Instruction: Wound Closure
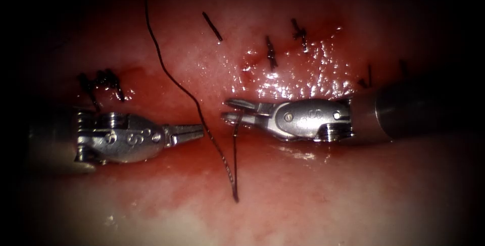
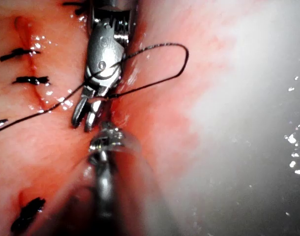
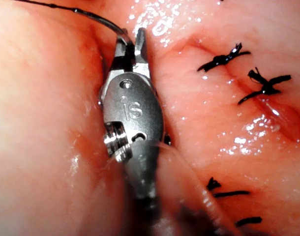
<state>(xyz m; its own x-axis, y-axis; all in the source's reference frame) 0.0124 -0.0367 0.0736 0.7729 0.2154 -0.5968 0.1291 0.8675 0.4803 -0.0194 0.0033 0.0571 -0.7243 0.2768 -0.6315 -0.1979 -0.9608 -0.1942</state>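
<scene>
Right end effector [image 1: 233, 110] parted, thread [image 1: 178, 83] crossing its jaws; left end effector [image 1: 194, 132] clenched, empty; stitches [image 1: 271, 53] nearby on tissue [image 1: 313, 195].

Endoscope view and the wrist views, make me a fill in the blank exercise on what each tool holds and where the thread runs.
1. The right tool has its end effector ______, one jaw above the other, with the thread hanging down from it.
2. The left tool holds ______ in its shut end effector.
3. The thread runs ______ the two tool tips over the tissue.
4. The dark stitches lie on ______ sides of the thread.

Missing words: open; nothing; between; both
</scene>
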